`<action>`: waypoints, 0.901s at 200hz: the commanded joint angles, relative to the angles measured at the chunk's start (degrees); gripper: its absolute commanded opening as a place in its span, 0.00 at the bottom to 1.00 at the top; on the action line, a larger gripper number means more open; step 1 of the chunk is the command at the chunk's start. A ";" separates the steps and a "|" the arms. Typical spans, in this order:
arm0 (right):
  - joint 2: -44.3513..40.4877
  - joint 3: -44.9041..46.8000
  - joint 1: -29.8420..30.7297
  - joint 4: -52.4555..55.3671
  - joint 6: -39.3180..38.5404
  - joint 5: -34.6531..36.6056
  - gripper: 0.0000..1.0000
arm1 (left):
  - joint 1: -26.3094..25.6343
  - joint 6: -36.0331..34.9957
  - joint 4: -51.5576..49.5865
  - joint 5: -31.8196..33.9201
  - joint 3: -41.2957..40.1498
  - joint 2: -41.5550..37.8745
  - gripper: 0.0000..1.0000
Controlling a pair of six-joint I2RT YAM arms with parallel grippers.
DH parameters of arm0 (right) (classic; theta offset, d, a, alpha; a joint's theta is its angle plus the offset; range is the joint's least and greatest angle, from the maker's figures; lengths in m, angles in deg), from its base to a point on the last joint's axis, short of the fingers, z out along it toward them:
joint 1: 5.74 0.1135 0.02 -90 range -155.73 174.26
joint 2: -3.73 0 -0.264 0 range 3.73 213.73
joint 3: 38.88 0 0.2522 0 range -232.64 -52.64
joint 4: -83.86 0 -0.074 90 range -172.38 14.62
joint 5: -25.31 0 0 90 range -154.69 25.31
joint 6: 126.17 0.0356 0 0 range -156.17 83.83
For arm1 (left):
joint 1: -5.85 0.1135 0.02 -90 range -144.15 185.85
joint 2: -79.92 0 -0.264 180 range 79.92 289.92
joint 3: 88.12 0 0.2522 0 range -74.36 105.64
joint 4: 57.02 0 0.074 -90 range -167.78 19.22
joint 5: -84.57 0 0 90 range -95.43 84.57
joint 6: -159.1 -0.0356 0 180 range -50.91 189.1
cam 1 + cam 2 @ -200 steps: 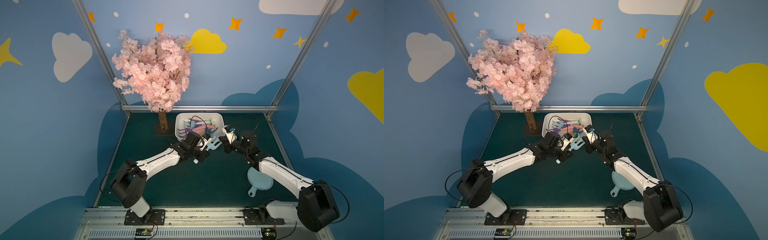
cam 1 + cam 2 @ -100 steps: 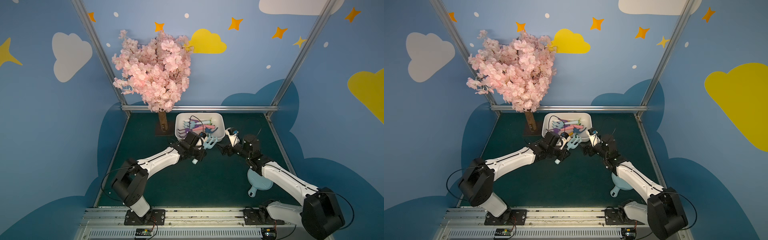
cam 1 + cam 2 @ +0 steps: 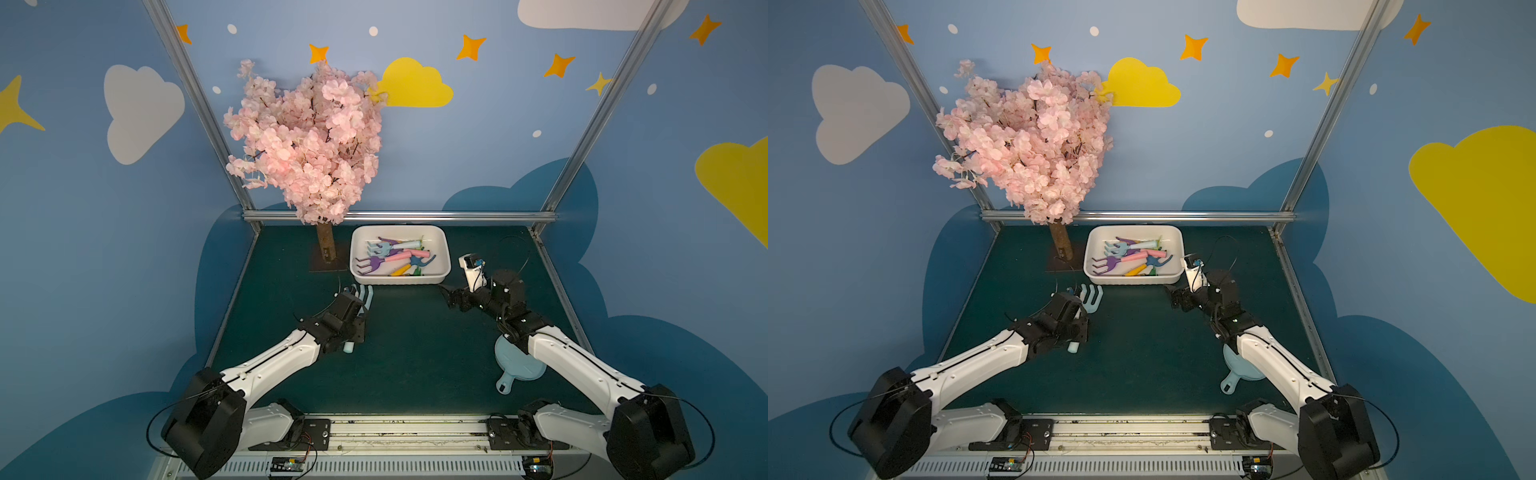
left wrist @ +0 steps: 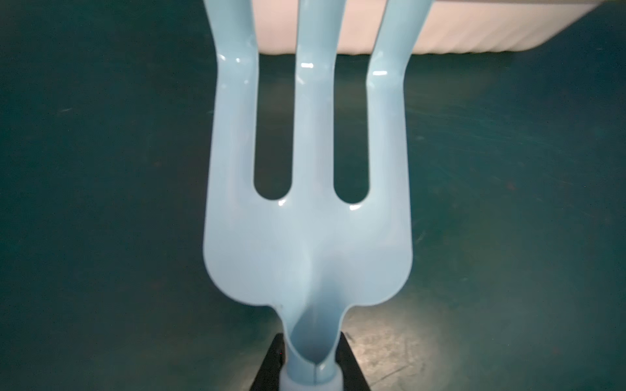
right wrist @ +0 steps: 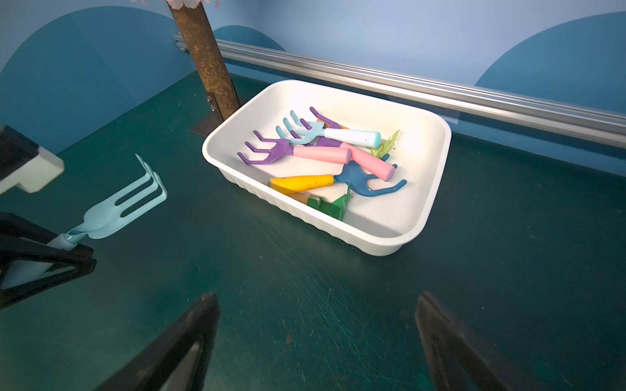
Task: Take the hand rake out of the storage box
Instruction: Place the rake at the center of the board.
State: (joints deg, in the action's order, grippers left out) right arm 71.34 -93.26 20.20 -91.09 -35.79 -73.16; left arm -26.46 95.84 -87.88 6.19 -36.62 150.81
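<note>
The pale blue, three-tined plastic hand rake [image 4: 306, 237] is outside the shallow white plastic storage box [image 5: 338, 89]. It sits just in front of the box's near wall, tines pointing toward it and clear of the rim. The left gripper [image 4: 310, 370] is clamped narrowly on the rake's neck, where head meets handle. The right gripper [image 5: 318, 342] is spread wide and holds nothing, near the box's front right corner. More coloured rakes [image 5: 294, 152] lie heaped inside the box. Bare dark green table mat [image 3: 415, 340] lies between the arms. A pale blue round dish with a handle [image 3: 519, 368] sits by the right forearm. A pink blossom tree [image 3: 307, 141] stands at the box's left end.
</note>
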 commanded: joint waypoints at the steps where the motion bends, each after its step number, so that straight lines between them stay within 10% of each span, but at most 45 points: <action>1: 2.41 -3.94 -0.01 2.54 2.19 2.06 0.94 | 1.76 1.60 -0.97 3.41 -0.10 1.54 0.03; 125: 32.12 -34.69 3.02 27.31 11.98 3.01 0.94 | 3.93 -1.65 2.00 3.86 8.06 20.54 0.03; 180: 37.46 -40.31 3.67 31.36 11.99 2.79 0.94 | 4.82 -2.89 2.86 3.71 11.99 26.89 0.24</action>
State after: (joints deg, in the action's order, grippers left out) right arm 107.32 -131.53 23.30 -63.85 -24.40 -70.71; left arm -22.62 94.13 -85.50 9.66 -26.15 174.86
